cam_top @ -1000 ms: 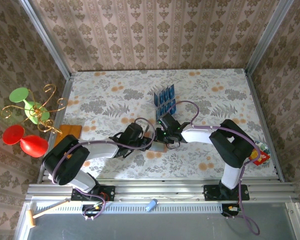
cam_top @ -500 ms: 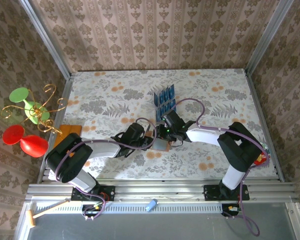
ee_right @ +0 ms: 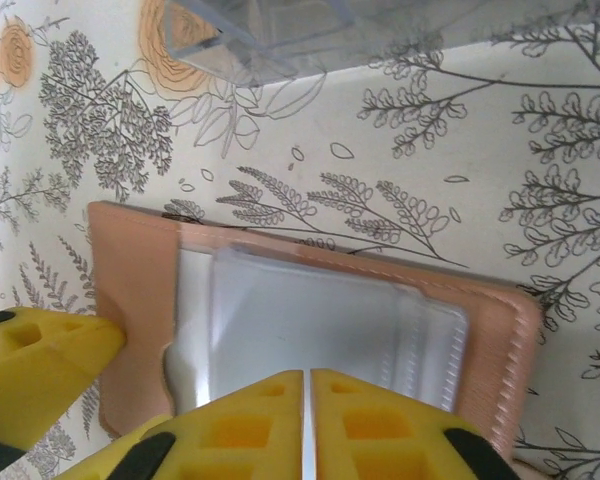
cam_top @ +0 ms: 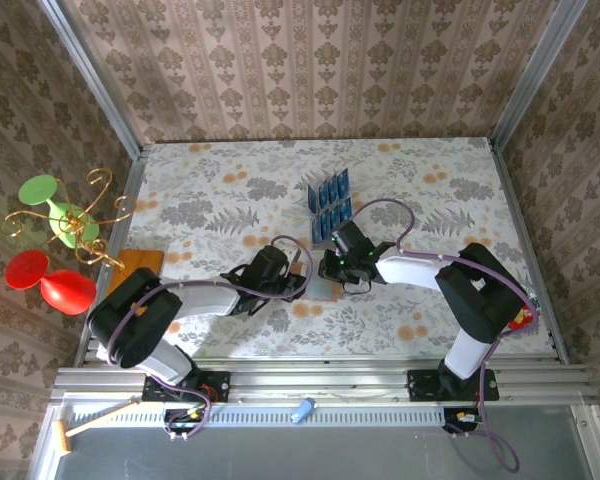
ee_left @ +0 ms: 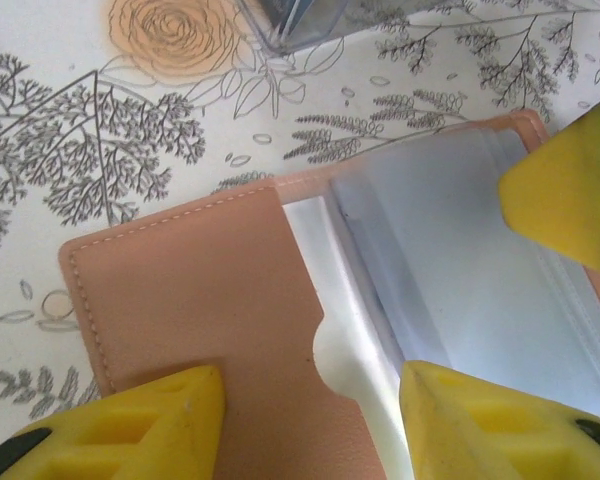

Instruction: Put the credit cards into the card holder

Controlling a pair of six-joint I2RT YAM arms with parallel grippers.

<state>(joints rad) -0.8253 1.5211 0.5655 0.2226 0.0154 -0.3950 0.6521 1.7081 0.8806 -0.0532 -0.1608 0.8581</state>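
Tan card holder (ee_left: 200, 290) open on worktop (ee_left: 60, 100), no card inside.
Your right end effector (ee_right: 307, 385) just closed together, empty, over it; left end effector (ee_left: 310, 385) apart on the flap.

Top external: fixed high behind the arm bases (cam_top: 450, 385) at 6 o'clock, looking down over the whole bench (cam_top: 210, 170) toward 12 o'clock. Left wrist, right wrist: both very near, looking steeply down on the open card holder (ee_left: 200, 290) from opposite sides. All three views share it.
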